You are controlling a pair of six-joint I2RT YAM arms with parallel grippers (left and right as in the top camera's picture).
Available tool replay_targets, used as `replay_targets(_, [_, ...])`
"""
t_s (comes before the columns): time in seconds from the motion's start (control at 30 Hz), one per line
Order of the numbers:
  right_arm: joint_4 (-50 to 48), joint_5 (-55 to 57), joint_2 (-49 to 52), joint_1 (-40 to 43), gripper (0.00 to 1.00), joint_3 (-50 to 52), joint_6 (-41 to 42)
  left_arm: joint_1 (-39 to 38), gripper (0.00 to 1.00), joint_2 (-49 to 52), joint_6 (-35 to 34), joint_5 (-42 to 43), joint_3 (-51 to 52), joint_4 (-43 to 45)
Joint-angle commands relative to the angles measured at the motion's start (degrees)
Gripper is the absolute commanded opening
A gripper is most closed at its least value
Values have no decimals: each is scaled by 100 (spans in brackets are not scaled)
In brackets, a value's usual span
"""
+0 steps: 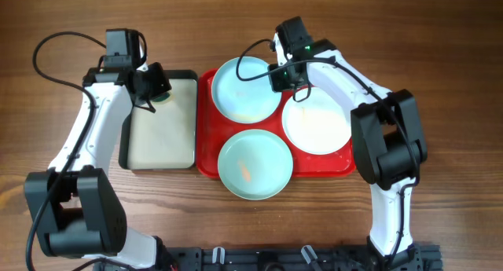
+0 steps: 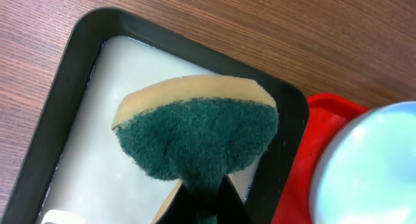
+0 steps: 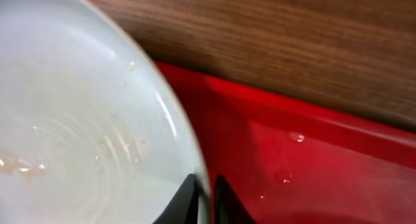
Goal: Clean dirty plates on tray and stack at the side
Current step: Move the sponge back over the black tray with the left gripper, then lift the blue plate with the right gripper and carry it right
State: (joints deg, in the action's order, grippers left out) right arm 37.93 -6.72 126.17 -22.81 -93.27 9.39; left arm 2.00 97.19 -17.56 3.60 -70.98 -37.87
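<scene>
Three plates lie on the red tray [image 1: 206,157]: an aqua plate [image 1: 240,90] at the back left with pale residue, a white plate [image 1: 318,126] at the right, and an aqua plate [image 1: 254,165] at the front with an orange smear. My right gripper [image 1: 281,75] is shut on the right rim of the back aqua plate [image 3: 78,133], one finger inside and one outside the rim [image 3: 205,201]. My left gripper [image 1: 155,89] is shut on a green-and-tan sponge [image 2: 198,136] and holds it over the cream tray's far half.
The black-rimmed cream tray [image 1: 161,133] sits left of the red tray and holds a wet film. Its rim [image 2: 58,113] borders the red tray [image 2: 305,165]. Bare wooden table surrounds both trays. Water droplets dot the red tray floor [image 3: 286,175].
</scene>
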Motion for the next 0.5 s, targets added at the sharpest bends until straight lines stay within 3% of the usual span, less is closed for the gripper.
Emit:
replay_targets(0.0, [-50, 92, 72, -17, 4, 55, -20, 225, 4, -22, 127, 125, -28, 37])
replay_targets(0.23, [-44, 94, -756, -17, 4, -221, 7, 531, 4, -22, 68, 81, -28, -227])
replay_targets(0.47, [-411, 72, -1475, -232, 4, -221, 634, 861, 4, -22, 66, 20, -28, -319])
